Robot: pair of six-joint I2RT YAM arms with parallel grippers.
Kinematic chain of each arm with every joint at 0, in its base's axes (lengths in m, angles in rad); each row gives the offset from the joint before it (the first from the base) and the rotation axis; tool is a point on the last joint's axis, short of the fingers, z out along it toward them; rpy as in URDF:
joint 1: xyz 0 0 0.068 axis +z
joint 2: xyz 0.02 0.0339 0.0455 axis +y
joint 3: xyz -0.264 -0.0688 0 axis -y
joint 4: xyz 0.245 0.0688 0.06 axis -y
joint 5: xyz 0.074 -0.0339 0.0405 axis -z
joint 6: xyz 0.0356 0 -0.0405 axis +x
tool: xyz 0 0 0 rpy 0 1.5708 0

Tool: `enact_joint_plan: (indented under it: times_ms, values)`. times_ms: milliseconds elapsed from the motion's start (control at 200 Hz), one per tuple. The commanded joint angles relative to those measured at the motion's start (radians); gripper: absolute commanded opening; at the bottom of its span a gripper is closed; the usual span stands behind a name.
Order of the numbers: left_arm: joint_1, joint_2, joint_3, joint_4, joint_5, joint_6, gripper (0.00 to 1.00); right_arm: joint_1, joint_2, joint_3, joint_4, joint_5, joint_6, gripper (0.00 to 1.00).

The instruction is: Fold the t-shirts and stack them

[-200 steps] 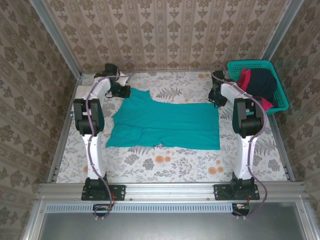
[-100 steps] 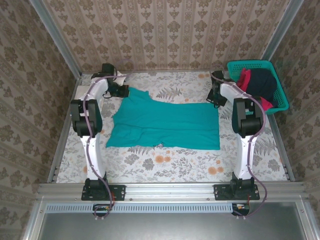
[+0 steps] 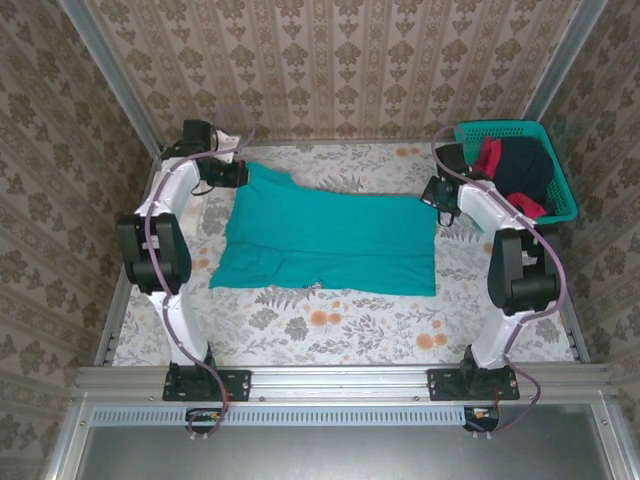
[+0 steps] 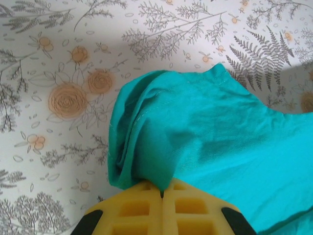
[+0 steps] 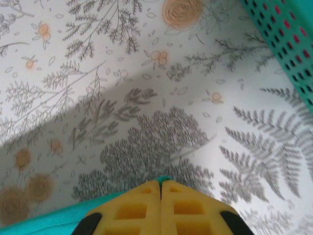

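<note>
Gripping the teal shirt [image 3: 325,240] at its two far corners, both of your hands are pinched on cloth. Your left hand [image 3: 240,175] sits at the far left of the bench [image 3: 330,325]. Its wrist view shows the yellow pads of the left hand [image 4: 161,188] pressed together, with a bunched fold of the teal shirt [image 4: 210,132] caught between them. The cloth rises into a rumpled hump just beyond the tips and spreads away to the right.

Your right hand [image 3: 432,193] holds the far right corner. In its wrist view the pads of the right hand [image 5: 161,188] meet with only a sliver of the teal shirt [image 5: 58,215] showing at the tips and trailing off to the lower left.

Between the hands the shirt lies spread across the middle of the bench, mostly flat, its near hem toward the arm bases.

Watch the basket [image 3: 500,127] at the far right corner, just beside your right hand; its mesh wall [image 5: 283,39] shows close by in the wrist view. It holds a red shirt [image 3: 488,158] and a navy shirt [image 3: 525,168] heaped together.
</note>
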Motion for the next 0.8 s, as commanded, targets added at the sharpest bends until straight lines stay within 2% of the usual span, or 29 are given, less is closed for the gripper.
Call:
enact_joint_plan:
  times_ms: [0,240,795]
  values:
    - [0.007,-0.06,-0.055,0.004,0.015,-0.015,0.0,0.006,-0.098,-0.074,0.018,-0.004,-0.017,0.0]
    - [0.022,-0.147,-0.185,-0.003,-0.016,-0.032,0.0,0.016,-0.248,-0.206,0.009,-0.033,-0.008,0.0]
    - [0.027,-0.37,-0.467,0.011,-0.103,-0.081,0.0,0.039,-0.466,-0.405,-0.087,-0.067,0.032,0.0]
